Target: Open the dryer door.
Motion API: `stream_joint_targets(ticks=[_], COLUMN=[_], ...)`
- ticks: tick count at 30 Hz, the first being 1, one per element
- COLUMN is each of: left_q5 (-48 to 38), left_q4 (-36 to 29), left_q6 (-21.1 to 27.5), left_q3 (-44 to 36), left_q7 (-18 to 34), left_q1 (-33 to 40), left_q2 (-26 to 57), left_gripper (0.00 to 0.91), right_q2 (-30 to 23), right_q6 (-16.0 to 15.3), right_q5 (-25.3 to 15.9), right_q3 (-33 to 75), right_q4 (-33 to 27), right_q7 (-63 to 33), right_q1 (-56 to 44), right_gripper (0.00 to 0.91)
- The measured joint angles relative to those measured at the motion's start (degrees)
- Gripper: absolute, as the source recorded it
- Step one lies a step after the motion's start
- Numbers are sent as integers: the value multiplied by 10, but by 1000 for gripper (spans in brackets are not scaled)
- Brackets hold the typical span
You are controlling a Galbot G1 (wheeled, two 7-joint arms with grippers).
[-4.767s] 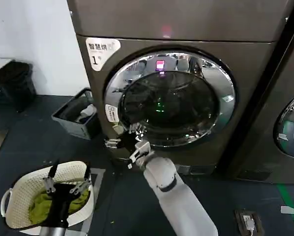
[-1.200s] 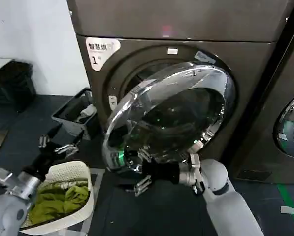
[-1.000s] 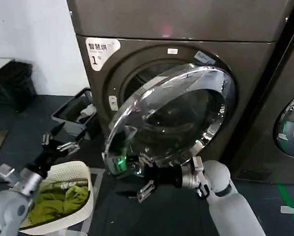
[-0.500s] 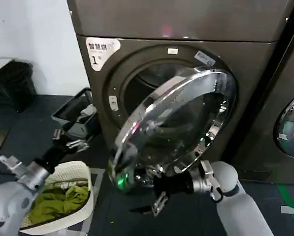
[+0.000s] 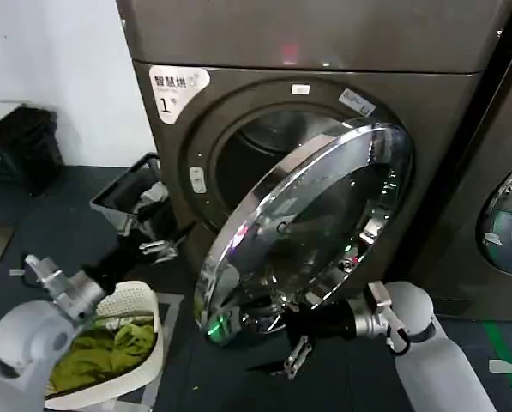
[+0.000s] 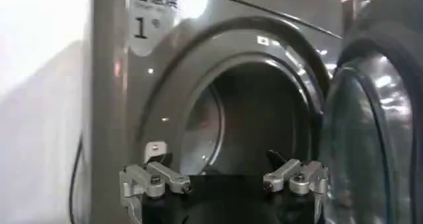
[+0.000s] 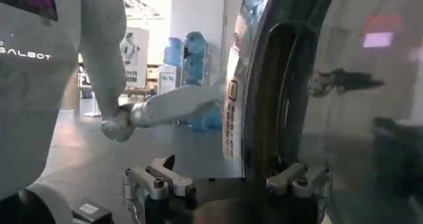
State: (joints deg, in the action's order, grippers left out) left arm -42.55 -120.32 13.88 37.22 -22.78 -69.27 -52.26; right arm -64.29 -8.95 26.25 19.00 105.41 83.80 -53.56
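The bronze-grey dryer (image 5: 324,34) carries a white "1" sticker (image 5: 177,88). Its dryer door (image 5: 316,232), a chrome ring round dark glass, stands swung about halfway out, and the dark drum opening (image 5: 256,154) shows behind it. My right gripper (image 5: 277,343) is at the door's lower rim, open, with the rim (image 7: 264,100) between its fingers (image 7: 162,179). In front of the dryer's lower left my left gripper (image 5: 157,236) is held open and empty. In the left wrist view the left gripper (image 6: 226,178) faces the drum opening (image 6: 251,119), with the door (image 6: 370,133) beside it.
A white laundry basket (image 5: 144,300) with green cloth sits on the floor under my left arm. A grey bin (image 5: 123,202) stands beside the dryer. A neighbouring machine (image 5: 508,215) is at the right, and a black bag (image 5: 15,146) lies at the far left.
The door has swung further out from the dryer. My right gripper moved right and toward me with its lower rim. My left gripper rose from the basket and reached toward the dryer's front.
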Motion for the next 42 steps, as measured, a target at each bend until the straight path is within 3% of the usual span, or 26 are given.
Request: stream_joint_targets(ticks=[15, 32, 42], left_q5=[-25, -37, -36], left_q4=[23, 22, 4], left_q6=[11, 16, 14], left_q3=[-87, -156, -184], left_q7=[-12, -28, -35], left_q1=[57, 94, 92], left_q2=[37, 53, 53], left_gripper=[907, 907, 907], right_q2=[1, -48, -85], right_q6=[21, 40, 58], right_q5=[5, 25, 23], right_q3=[82, 264, 369], right_q4=[12, -39, -14], right_q7=[-1, -12, -55], right_q1=[-67, -161, -195], right_gripper=[907, 907, 907])
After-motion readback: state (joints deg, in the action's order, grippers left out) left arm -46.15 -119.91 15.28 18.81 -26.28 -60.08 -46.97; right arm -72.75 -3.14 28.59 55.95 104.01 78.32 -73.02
